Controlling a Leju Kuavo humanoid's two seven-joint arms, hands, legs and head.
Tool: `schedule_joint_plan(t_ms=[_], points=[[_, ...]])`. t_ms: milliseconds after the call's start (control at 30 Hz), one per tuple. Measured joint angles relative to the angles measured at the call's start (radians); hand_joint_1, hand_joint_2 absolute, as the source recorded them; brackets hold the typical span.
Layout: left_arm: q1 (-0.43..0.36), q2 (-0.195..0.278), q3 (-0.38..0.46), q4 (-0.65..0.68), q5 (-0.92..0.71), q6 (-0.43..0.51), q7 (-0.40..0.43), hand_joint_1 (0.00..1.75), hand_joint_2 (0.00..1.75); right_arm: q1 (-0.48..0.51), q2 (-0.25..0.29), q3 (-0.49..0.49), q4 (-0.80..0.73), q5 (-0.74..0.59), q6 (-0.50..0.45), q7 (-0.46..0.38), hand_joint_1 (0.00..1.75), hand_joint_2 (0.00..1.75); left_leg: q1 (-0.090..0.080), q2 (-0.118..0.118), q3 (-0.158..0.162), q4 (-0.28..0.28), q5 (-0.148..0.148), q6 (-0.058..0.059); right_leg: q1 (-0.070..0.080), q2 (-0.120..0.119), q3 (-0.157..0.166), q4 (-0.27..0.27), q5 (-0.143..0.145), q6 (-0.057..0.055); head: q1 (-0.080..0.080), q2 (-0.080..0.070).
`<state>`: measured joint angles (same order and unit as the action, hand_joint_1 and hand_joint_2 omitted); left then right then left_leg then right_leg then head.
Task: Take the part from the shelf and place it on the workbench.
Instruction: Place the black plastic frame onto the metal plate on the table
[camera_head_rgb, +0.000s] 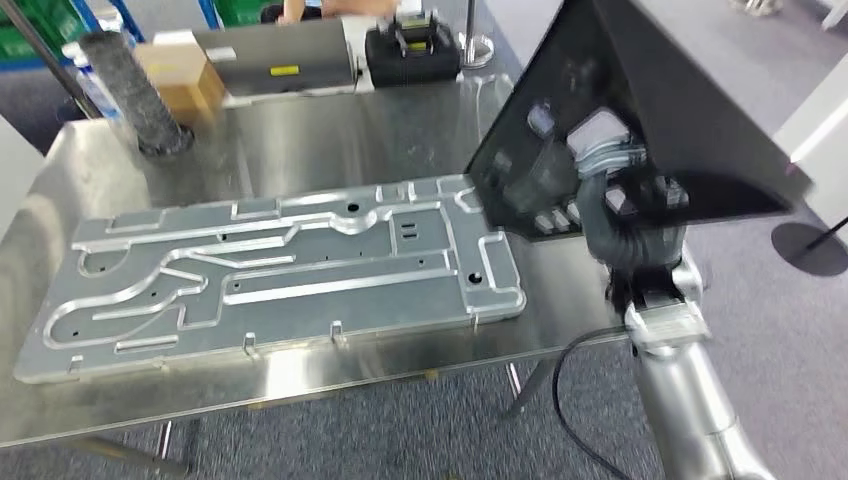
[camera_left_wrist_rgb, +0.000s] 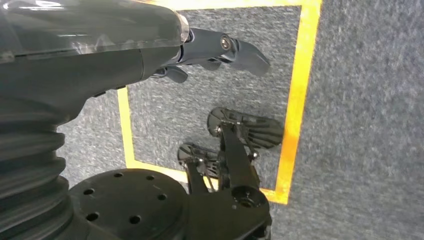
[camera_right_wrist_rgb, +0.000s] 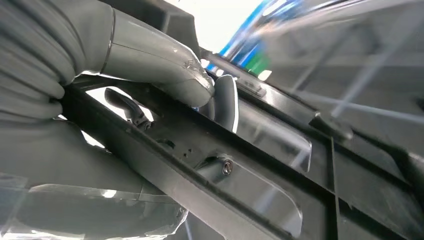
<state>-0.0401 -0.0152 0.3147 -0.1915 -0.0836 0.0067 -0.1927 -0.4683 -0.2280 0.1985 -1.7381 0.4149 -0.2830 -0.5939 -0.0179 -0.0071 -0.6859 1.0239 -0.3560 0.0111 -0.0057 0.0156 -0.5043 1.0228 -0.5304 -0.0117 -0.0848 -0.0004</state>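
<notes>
Now right hand (camera_head_rgb: 600, 190) gripping black part (camera_head_rgb: 640, 90), held above workbench (camera_head_rgb: 300, 140)

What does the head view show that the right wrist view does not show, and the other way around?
Head view alone: the steel workbench, the large machined aluminium plate lying flat on it, a cardboard box and a dark ribbed cylinder at the far edge, and the silver right arm. Right wrist view alone: the grey thumb pressed on a rib of the part, and a small screw in a recess. Both: the right hand holding the black plastic part, tilted above the workbench's right end.
</notes>
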Motion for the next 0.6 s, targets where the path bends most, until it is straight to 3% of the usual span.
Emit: schedule_joint_plan(t_ms=[67, 133, 167, 233, 267, 300, 333, 400, 433, 500, 600], points=[[-0.004, 0.000, 0.005, 0.000, -0.004, -0.002, -0.003, 0.00, 1.75, -0.104, 0.003, 0.017, 0.063, 0.221, -0.097, 0.069, 1.75, 1.75, -0.006, 0.000, 0.004, -0.006, 0.001, 0.008, -0.005, 0.000, -0.002, -0.001, -0.012, 0.011, 0.000, 0.000], [-0.010, 0.000, 0.008, 0.000, -0.009, -0.004, -0.007, 0.00, 1.75, -0.226, 0.003, 0.048, 0.135, 0.404, -0.148, 0.143, 1.75, 1.75, -0.006, 0.000, 0.017, -0.019, -0.001, 0.019, -0.008, -0.008, -0.018, 0.034, -0.036, 0.013, 0.000, 0.000], [-0.014, 0.000, 0.010, 0.000, -0.011, -0.004, -0.008, 0.00, 1.75, -0.279, 0.003, 0.065, 0.167, 0.463, -0.163, 0.173, 1.75, 1.75, -0.005, -0.001, 0.024, -0.024, -0.004, 0.024, -0.007, -0.012, -0.043, 0.083, -0.058, 0.012, 0.000, 0.000], [-0.021, -0.001, 0.014, 0.000, -0.013, -0.005, -0.009, 0.00, 1.75, -0.355, 0.003, 0.099, 0.217, 0.542, -0.188, 0.213, 1.75, 1.75, -0.005, -0.006, 0.035, -0.025, -0.015, 0.031, -0.004, -0.013, -0.125, 0.221, -0.104, 0.014, 0.000, 0.000], [-0.023, -0.002, 0.016, 0.000, -0.013, -0.005, -0.010, 0.00, 1.75, -0.383, 0.003, 0.118, 0.238, 0.582, -0.196, 0.230, 1.75, 1.75, -0.004, -0.009, 0.042, -0.024, -0.022, 0.031, -0.005, -0.013, -0.165, 0.275, -0.110, 0.016, 0.000, 0.000], [-0.024, -0.003, 0.017, 0.000, -0.014, -0.005, -0.010, 0.00, 1.75, -0.410, 0.003, 0.142, 0.261, 0.631, -0.195, 0.250, 1.75, 1.75, -0.003, -0.013, 0.050, -0.022, -0.030, 0.029, -0.007, -0.013, -0.192, 0.298, -0.095, 0.018, 0.000, 0.000], [-0.024, -0.004, 0.018, 0.000, -0.015, -0.006, -0.011, 0.00, 1.75, -0.440, 0.003, 0.170, 0.287, 0.682, -0.182, 0.273, 1.75, 1.75, -0.001, -0.017, 0.060, -0.019, -0.040, 0.027, -0.009, -0.014, -0.198, 0.276, -0.056, 0.020, 0.000, 0.000], [-0.024, -0.007, 0.021, 0.000, -0.019, -0.006, -0.012, 0.00, 1.75, -0.509, 0.004, 0.232, 0.353, 0.777, -0.121, 0.323, 1.75, 1.75, 0.004, -0.022, 0.078, -0.010, -0.062, 0.019, -0.013, -0.014, -0.168, 0.152, 0.048, 0.024, 0.000, 0.000], [-0.026, -0.008, 0.022, 0.000, -0.021, -0.006, -0.013, 0.00, 1.75, -0.547, 0.004, 0.266, 0.394, 0.812, -0.082, 0.345, 1.75, 1.75, 0.006, -0.025, 0.083, -0.004, -0.071, 0.014, -0.013, -0.014, -0.149, 0.092, 0.086, 0.025, 0.000, 0.000], [-0.033, -0.009, 0.024, 0.000, -0.024, -0.008, -0.014, 0.00, 1.75, -0.605, 0.006, 0.332, 0.478, 0.853, -0.021, 0.373, 1.75, 1.75, 0.009, -0.032, 0.078, 0.001, -0.078, 0.004, -0.007, -0.016, -0.130, 0.033, 0.099, 0.019, 0.000, 0.000], [-0.040, -0.013, 0.027, -0.001, -0.029, -0.011, -0.015, 0.00, 1.75, -0.650, 0.006, 0.417, 0.585, 0.863, 0.071, 0.393, 1.75, 1.75, 0.013, -0.037, 0.071, 0.004, -0.084, -0.012, -0.003, -0.025, -0.119, 0.011, 0.093, 0.002, 0.000, 0.000]])
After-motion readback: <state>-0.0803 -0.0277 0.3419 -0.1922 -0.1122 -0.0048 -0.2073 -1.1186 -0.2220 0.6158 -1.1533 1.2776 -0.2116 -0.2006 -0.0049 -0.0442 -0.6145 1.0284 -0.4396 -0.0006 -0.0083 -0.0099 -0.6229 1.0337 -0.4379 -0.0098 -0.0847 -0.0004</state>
